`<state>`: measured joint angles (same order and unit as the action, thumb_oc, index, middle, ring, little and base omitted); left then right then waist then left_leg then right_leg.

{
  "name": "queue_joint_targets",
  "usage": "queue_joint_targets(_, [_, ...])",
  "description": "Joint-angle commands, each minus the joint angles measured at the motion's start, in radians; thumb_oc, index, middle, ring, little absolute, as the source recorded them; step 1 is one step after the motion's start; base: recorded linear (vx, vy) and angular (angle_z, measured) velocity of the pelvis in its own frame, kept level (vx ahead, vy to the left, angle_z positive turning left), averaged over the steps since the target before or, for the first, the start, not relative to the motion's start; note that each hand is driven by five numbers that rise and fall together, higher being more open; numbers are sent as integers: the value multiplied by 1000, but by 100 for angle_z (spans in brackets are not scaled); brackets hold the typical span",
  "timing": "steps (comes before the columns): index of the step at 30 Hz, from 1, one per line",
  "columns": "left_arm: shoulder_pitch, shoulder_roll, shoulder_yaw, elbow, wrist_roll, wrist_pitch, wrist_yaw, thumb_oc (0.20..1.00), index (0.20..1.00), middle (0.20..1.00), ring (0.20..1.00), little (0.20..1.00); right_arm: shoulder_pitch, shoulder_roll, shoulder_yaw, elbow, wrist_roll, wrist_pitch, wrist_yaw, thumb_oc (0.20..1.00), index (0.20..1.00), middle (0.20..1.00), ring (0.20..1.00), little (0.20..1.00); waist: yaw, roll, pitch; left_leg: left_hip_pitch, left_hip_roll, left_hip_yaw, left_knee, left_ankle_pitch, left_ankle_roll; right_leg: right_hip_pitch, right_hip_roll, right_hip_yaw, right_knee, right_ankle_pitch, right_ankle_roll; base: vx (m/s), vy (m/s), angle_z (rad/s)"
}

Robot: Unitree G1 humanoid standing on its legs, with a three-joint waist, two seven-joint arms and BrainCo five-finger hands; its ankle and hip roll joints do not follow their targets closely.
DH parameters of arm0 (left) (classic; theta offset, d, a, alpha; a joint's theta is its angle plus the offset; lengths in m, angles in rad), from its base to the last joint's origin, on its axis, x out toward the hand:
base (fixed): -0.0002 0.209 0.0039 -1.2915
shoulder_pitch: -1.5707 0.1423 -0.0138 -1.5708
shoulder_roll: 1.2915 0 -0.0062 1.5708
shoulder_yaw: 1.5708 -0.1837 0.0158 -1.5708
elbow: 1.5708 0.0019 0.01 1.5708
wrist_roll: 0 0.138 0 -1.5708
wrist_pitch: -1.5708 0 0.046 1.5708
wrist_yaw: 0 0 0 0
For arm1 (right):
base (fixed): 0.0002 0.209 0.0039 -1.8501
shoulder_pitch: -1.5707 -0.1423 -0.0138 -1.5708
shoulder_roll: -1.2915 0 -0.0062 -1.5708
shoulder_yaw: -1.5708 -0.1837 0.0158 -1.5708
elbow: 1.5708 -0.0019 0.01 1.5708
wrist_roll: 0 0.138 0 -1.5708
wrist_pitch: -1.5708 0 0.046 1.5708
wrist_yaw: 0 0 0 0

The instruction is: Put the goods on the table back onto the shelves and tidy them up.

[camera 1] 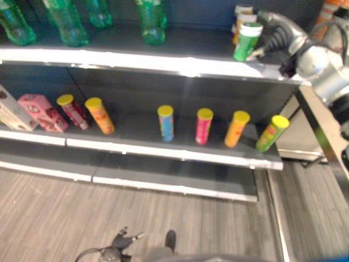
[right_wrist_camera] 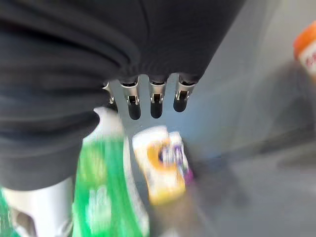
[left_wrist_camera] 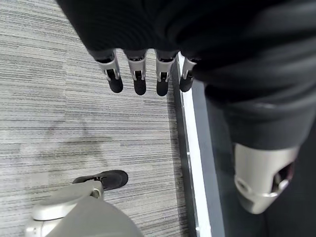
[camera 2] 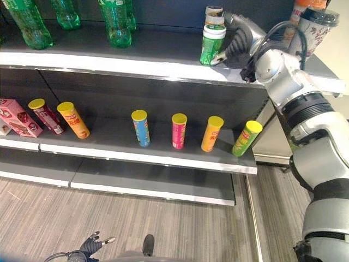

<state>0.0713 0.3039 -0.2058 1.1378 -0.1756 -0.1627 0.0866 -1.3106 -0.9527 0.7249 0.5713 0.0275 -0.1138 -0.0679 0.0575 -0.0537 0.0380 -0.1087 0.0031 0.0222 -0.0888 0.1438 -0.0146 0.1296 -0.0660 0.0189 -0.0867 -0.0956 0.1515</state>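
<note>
i have the right hand (camera 2: 240,35) up at the top shelf (camera 2: 163,68), just beside a green tub with a white lid (camera 2: 211,45) that stands upright near the shelf's right end. from the head camera the fingers reach toward the tub's side, and in the right wrist camera they look fairly straight with the tub (right_wrist_camera: 101,197) right below them, but i cannot tell whether they are touching it or gripping it. just behind the green tub stand two more small tubs (camera 2: 214,15), orange and white. further left on the same shelf i see green plastic bottles (camera 2: 116,22) standing in a loose row.

on the middle shelf (camera 2: 163,158) there is a row of tall tubes with yellow lids: a red one (camera 2: 46,115) and an orange one (camera 2: 73,119) to the left, then blue (camera 2: 141,127), pink (camera 2: 178,130), orange-yellow (camera 2: 211,133) and green (camera 2: 246,138), all leaning a little. a pink box (camera 2: 19,117) lies at the far left end.

my left hand (left_wrist_camera: 148,74) hangs low over the grey floor (left_wrist_camera: 74,123), fingers relaxed and straight, holding nothing.
</note>
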Motion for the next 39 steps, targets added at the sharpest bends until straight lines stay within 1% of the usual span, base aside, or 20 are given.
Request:
queue_joint_targets(1, [-42, 5, 43, 27, 5, -5, 29, 1000, 1000, 1000, 1000, 1000, 20, -141, -136, -245, -20, -45, -109, 1000, 1000, 1000, 1000, 1000, -7, -19, 13, 108, 24, 63, 18, -158, -83, -75, -76, 16, 0, 133, 91, 15, 63, -11])
queue_joint_targets(4, [-27, -11, 84, 39, 39, 2, 22, 1000, 1000, 1000, 1000, 1000, 248, -242, -367, -504, 49, -109, -103, 1000, 1000, 1000, 1000, 1000, -43, -11, 15, 108, 23, 78, 22, -167, -75, -86, -81, 35, 4, 145, 101, 12, 63, -16])
queue_joint_targets(6, [-20, -14, 108, 42, 54, 5, 15, 1000, 1000, 1000, 1000, 1000, 448, -269, -534, -613, 110, -135, -74, 1000, 1000, 1000, 1000, 1000, -65, -15, 15, 108, 24, 93, 26, -172, -71, -97, -83, 52, 8, 161, 108, -6, 77, -15])
queue_joint_targets(7, [-17, -9, 116, 42, 63, 8, 9, 1000, 1000, 1000, 1000, 1000, 600, -269, -660, -664, 143, -147, -51, 1000, 1000, 1000, 1000, 1000, -72, -21, 15, 107, 25, 103, 27, -174, -71, -105, -81, 61, 12, 174, 110, -13, 65, -17])
queue_joint_targets(8, [-14, -14, 131, 43, 68, 8, 5, 1000, 1000, 1000, 1000, 1000, 677, -262, -721, -693, 168, -154, -36, 1000, 1000, 1000, 1000, 1000, -88, -19, 15, 107, 28, 111, 26, -176, -70, -111, -79, 71, 13, 182, 110, -18, 63, -29])
queue_joint_targets(9, [-17, -9, 134, 40, 80, 7, 1, 1000, 1000, 1000, 1000, 1000, 814, -250, -841, -728, 208, -164, -18, 1000, 1000, 1000, 1000, 1000, -100, -25, 16, 107, 34, 126, 27, -179, -69, -124, -74, 86, 19, 192, 110, -40, 72, -50])
queue_joint_targets(10, [-13, -9, 142, 36, 95, 5, -7, 1000, 1000, 1000, 1000, 1000, 955, -195, -963, -755, 275, -182, -1, 1000, 1000, 1000, 1000, 1000, -133, -28, 19, 106, 39, 148, 26, -179, -68, -146, -64, 115, 26, 216, 110, -35, 55, -72])
queue_joint_targets(11, [-14, -5, 136, 36, 95, 5, -7, 1000, 1000, 1000, 1000, 1000, 975, -192, -982, -762, 277, -182, 2, 1000, 1000, 1000, 1000, 1000, -123, -31, 18, 106, 40, 151, 26, -179, -68, -148, -63, 118, 26, 216, 110, -25, 64, -73])
queue_joint_targets(12, [-11, -7, 142, 34, 106, 1, -9, 1000, 1000, 1000, 1000, 1000, 1036, -164, -1044, -754, 313, -183, 4, 1000, 1000, 1000, 1000, 1000, -150, -30, 21, 112, 45, 165, 22, -185, -65, -155, -55, 135, 28, 221, 110, -14, 27, -60])
queue_joint_targets(14, [-17, 0, 138, 28, 112, 1, -17, 1000, 1000, 1000, 1000, 1000, 1121, -111, -1132, -753, 358, -192, -3, 1000, 1000, 1000, 1000, 1000, -167, -35, 23, 112, 56, 193, 17, -183, -65, -186, -41, 162, 36, 237, 110, -29, 21, -47])
queue_joint_targets(15, [-17, 1, 137, 28, 112, 1, -17, 1000, 1000, 1000, 1000, 1000, 1123, -110, -1133, -754, 358, -192, -3, 1000, 1000, 1000, 1000, 1000, -165, -35, 22, 111, 56, 194, 17, -182, -65, -188, -41, 163, 37, 237, 110, -24, 11, -53])
queue_joint_targets(16, [-17, 6, 143, 4, 112, 2, -18, 1000, 1000, 1000, 1000, 1000, 1179, -53, -1197, -735, 384, -191, -23, 1000, 1000, 1000, 1000, 1000, -198, -35, 29, 116, 67, 230, 19, -190, -61, -210, -28, 173, 53, 251, 110, -7, -7, -52])
queue_joint_targets(19, [-28, 15, 144, -14, 113, 5, -16, 1000, 1000, 1000, 1000, 1000, 1257, -47, -1287, -680, 335, -173, -77, 1000, 1000, 1000, 1000, 1000, -227, -37, 39, 118, 89, 265, 13, -179, -63, -241, -17, 180, 80, 258, 110, -23, -24, -61])
queue_joint_targets(23, [-42, 31, 135, -50, 108, 5, -12, 1000, 1000, 1000, 1000, 1000, 1335, -36, -1381, -538, 338, -168, -150, 1000, 1000, 1000, 1000, 1000, -242, -33, 34, 118, 121, 307, 15, -187, -71, -230, -62, 110, 59, 247, 110, -23, -65, -33])
queue_joint_targets(26, [-28, 40, 159, -56, 91, 12, -4, 1000, 1000, 1000, 1000, 1000, 1395, -9, -1432, -463, 336, -155, -167, 1000, 1000, 1000, 1000, 1000, -237, -45, 27, 129, 160, 360, 21, -183, -86, -247, -105, 25, 38, 284, 110, 21, -219, -45])
queue_joint_targets(31, [-21, 49, 182, -51, 87, 17, 0, 1000, 1000, 1000, 1000, 1000, 1450, 11, -1474, -446, 344, -155, -160, 1000, 1000, 1000, 1000, 1000, -233, -67, 35, 151, 188, 400, 28, -181, -109, -270, -114, -36, 33, 297, 110, 28, -218, -52])
queue_joint_targets(35, [-23, 49, 186, -49, 88, 14, -10, 1000, 1000, 1000, 1000, 1000, 1483, 2, -1464, -393, 354, -128, -124, 1000, 1000, 1000, 1000, 1000, -230, -90, 38, 186, 215, 419, 49, -185, -142, -249, -108, -63, 36, 223, 110, 29, -274, -23])
queue_joint_targets(37, [-20, 44, 176, -50, 90, 15, -21, 1000, 1000, 1000, 1000, 1000, 1490, 4, -1456, -393, 390, -126, -94, 1000, 1000, 1000, 1000, 1000, -235, -86, 34, 204, 252, 423, 73, -180, -160, -239, -95, -67, 60, 174, 110, 96, -275, -14])
queue_joint_targets(38, [-20, 37, 165, -58, 85, 15, -29, 1000, 1000, 1000, 1000, 1000, 1485, -14, -1445, -382, 396, -127, -86, 1000, 1000, 1000, 1000, 1000, -235, -76, 44, 207, 277, 412, 107, -172, -170, -222, -78, -75, 76, 147, 95, 128, -362, -2])
queue_joint_targets(39, [-22, 33, 139, -81, 87, 10, -39, 1000, 1000, 1000, 1000, 1000, 1452, -33, -1395, -400, 417, -132, -57, 1000, 1000, 1000, 1000, 1000, -222, -61, 57, 193, 325, 372, 195, -81, -185, -195, -27, -67, 83, 119, 65, 80, -325, 1])
